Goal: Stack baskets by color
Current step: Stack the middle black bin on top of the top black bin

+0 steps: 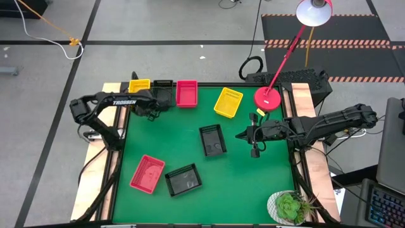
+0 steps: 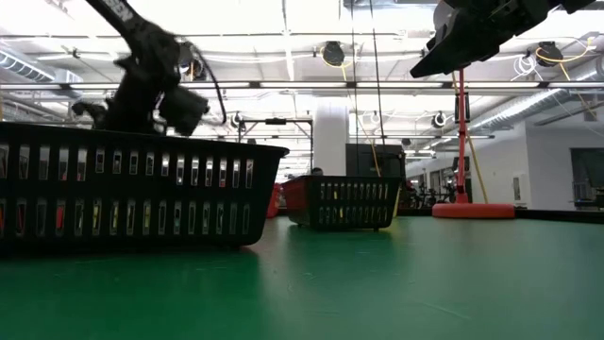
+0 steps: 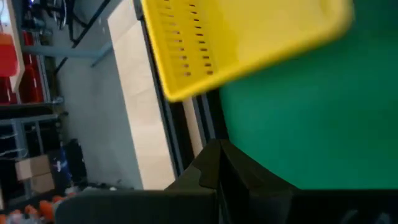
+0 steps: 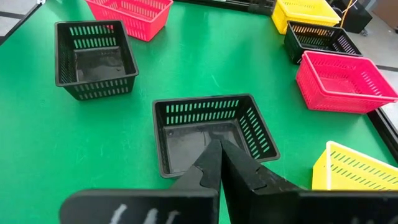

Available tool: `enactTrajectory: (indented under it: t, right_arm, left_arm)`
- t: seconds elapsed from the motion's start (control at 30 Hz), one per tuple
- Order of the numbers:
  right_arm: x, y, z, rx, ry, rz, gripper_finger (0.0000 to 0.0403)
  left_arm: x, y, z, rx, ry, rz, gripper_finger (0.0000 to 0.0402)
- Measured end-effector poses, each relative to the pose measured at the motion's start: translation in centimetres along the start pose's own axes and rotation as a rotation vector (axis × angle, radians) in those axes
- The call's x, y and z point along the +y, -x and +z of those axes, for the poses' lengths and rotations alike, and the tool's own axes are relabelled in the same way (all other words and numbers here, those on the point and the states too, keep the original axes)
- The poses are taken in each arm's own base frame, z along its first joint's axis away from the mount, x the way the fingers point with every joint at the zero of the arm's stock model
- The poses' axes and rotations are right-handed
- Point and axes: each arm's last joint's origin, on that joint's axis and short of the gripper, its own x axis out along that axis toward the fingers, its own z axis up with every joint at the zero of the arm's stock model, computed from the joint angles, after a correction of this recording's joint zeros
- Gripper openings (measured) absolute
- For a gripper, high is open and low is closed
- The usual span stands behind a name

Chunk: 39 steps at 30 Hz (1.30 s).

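Observation:
Several baskets stand on their bases on the green table (image 1: 253, 183). A yellow one (image 1: 139, 85), a black one (image 1: 162, 88) and a pink-red one (image 1: 186, 93) line the far edge. Another yellow one (image 1: 228, 102) sits right of them. A black basket (image 1: 212, 139) stands mid-table, and a pink-red (image 1: 147, 173) and a black basket (image 1: 183, 179) stand nearer the front. My left gripper (image 3: 217, 163) is shut and holds nothing, close before the far-left yellow basket (image 3: 236, 37). My right gripper (image 4: 219, 155) is shut and holds nothing, raised right of the middle black basket (image 4: 211, 134).
A red lamp base (image 1: 268, 98) stands at the far right, its stem leaning away over the far edge. A potted plant (image 1: 290, 206) sits at the near right corner. Wooden strips (image 3: 140, 112) border the table's left and right sides. Bare green surface lies at the near right.

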Motion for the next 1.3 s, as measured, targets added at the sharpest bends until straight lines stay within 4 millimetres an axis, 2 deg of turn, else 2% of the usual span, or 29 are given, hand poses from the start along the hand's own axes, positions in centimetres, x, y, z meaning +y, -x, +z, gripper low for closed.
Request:
enactTrajectory:
  t: [0.13,0.33,0.47,0.57,0.73,0.87,0.97,1.13,1.3]
  right_arm:
    - [0.0,0.0,0.0,0.0,0.001,-0.001,0.0]
    - [0.0,0.0,0.1,-0.01,-0.042,-0.003,0.0]
    - [0.0,0.0,0.5,-0.051,-0.216,0.003,0.0]
    - [-0.1,0.6,1.6,-0.053,-0.348,0.03,0.0]
    - [0.5,1.7,3.3,0.149,-0.531,0.018,0.0]
    - [2.1,1.0,4.1,0.301,-0.601,-0.017,0.0]
    - [3.7,-0.9,3.5,0.365,-0.61,-0.059,0.0]
    - [6.0,-5.0,1.3,0.437,-0.672,-0.143,0.0]
    - [6.8,-8.2,0.4,0.433,-0.74,-0.167,0.0002]
  left_arm:
    - [0.1,3.8,-2.0,-0.083,-0.021,-0.072,0.0009]
    - [0.0,9.3,-6.2,-0.391,-0.024,-0.371,0.0003]
    - [-0.5,11.8,-8.8,-0.624,-0.137,-0.572,0.0012]
    - [-1.0,13.1,-10.1,-0.777,-0.261,-0.68,0.0015]
    - [-1.5,14.1,-11.1,-0.932,-0.384,-0.762,0.0016]
    - [-1.7,14.1,-11.3,-0.944,-0.397,-0.768,0.0016]
    - [-1.9,13.8,-11.5,-0.931,-0.382,-0.784,0.0016]
    - [-2.9,13.1,-12.1,-0.939,-0.382,-0.842,0.0017]
    - [-3.9,12.2,-12.2,-0.963,-0.341,-0.896,0.0017]
